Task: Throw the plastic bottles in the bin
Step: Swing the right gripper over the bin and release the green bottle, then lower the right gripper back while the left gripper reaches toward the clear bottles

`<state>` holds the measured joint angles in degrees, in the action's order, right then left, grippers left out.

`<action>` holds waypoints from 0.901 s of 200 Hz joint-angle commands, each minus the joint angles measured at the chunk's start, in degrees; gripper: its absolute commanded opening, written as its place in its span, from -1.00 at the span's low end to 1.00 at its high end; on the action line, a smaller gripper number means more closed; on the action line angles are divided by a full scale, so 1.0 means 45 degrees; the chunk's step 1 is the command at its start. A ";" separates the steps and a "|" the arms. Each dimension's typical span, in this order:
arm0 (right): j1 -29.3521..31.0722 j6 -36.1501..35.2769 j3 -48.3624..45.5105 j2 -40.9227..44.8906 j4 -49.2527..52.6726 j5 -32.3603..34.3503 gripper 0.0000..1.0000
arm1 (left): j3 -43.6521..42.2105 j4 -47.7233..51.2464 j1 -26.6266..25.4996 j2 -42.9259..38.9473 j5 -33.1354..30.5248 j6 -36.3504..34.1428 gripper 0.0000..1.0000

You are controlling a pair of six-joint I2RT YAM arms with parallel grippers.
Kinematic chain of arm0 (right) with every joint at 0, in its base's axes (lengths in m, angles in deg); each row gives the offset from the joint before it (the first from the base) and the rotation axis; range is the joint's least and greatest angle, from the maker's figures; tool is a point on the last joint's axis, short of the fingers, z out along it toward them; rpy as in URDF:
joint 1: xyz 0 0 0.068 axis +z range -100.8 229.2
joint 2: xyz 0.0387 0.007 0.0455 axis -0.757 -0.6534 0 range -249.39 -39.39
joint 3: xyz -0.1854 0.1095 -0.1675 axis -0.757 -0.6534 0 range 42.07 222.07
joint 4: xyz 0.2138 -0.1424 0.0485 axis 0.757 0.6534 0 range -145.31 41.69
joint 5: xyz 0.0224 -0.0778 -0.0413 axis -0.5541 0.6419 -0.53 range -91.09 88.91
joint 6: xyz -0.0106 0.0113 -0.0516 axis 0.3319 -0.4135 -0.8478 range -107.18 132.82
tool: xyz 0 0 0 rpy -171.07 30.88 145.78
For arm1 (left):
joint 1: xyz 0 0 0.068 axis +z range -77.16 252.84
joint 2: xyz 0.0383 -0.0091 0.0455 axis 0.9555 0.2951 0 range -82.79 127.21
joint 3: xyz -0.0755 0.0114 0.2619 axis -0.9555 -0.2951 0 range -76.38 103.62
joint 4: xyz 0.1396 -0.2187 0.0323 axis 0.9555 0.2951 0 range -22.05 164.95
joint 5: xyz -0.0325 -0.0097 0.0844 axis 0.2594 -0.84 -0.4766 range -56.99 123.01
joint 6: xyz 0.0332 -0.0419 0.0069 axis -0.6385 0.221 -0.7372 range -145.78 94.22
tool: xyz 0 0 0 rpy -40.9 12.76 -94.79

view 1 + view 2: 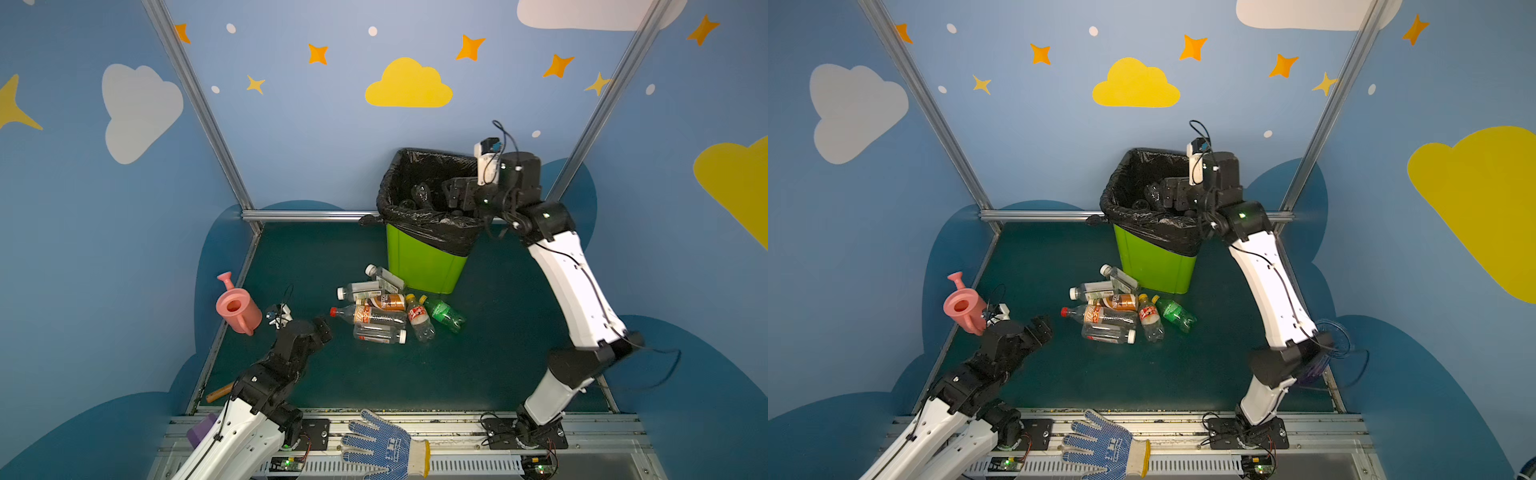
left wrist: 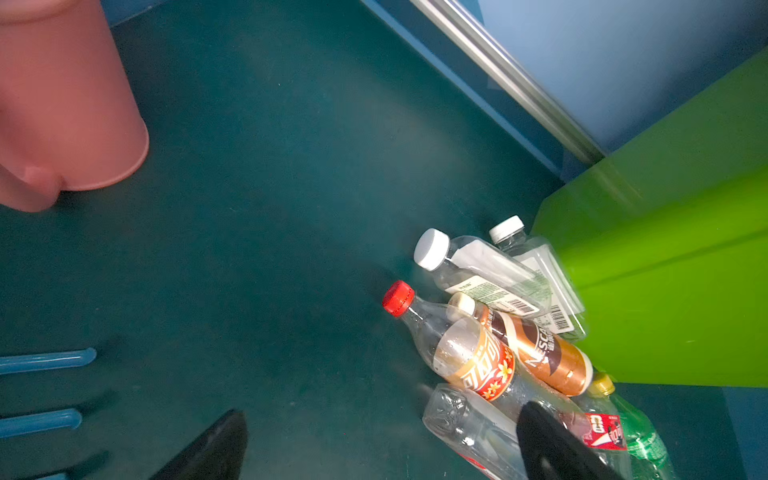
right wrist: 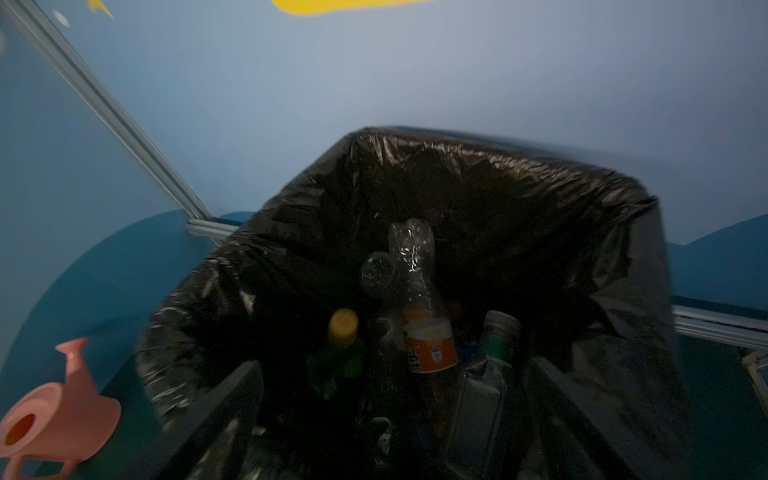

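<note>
**Both top views:** A tall, bright green rectangular plastic bin [image 1: 419,266] [image 1: 1154,266], lined with a black bag, stands at upper centre on the dark green counter [image 1: 311,374]. A heap of small clear, brown and green plastic bottles [image 1: 382,307] [image 1: 1113,311] lies at centre frame, just below it. The right gripper [image 1: 451,193] [image 1: 1165,193] hangs over the bin's mouth. The left gripper [image 1: 324,328] [image 1: 1042,326] sits just left of the heap, with a pink plastic watering can [image 1: 239,309] farther left.

**Left wrist view:** The left gripper [image 2: 382,415] is spread wide and empty at the bottom edge. The plastic bottles [image 2: 478,357] crowd the lower right, against the bin [image 2: 665,270].

**Right wrist view, blurred:** The right gripper [image 3: 395,370] is spread, pinching nothing, above the black bag [image 3: 540,174]. More plastic bottles, one orange-labelled [image 3: 430,345], lie inside the bin at centre.
</note>
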<state>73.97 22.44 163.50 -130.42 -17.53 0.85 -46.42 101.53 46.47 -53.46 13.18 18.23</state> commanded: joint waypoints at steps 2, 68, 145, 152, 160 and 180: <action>-0.0164 0.0106 -0.0530 0.3525 -0.1893 0.0344 0.96 | 0.0421 0.0652 -0.0019 -0.0211 -0.0170 0.0204 1.00; -0.1348 0.0970 -0.6399 0.6755 -0.2408 0.0218 0.96 | 0.0331 0.0827 -0.0854 0.0164 0.0393 0.2793 1.00; -0.3328 0.2964 -1.4515 1.0717 -0.2885 -0.1245 0.96 | -0.0602 -0.1149 -0.4834 0.2373 -0.0778 0.7595 1.00; -0.3366 0.3202 -1.5206 1.1019 -0.2954 -0.1364 0.96 | -0.0565 -0.1308 -0.4970 0.2698 -0.0736 0.7876 1.00; -0.3395 0.3458 -1.6039 1.1413 -0.3026 -0.1432 0.96 | -0.0543 -0.1532 -0.5066 0.3058 -0.0664 0.8097 1.00; -0.3491 0.3995 -1.7458 1.2260 -0.3006 -0.1218 0.96 | -0.0746 -0.2578 -0.5124 0.3560 -0.0217 0.8335 1.00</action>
<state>58.94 35.84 91.20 -78.33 -29.64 -3.74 -49.02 96.50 23.93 -39.06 11.65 51.00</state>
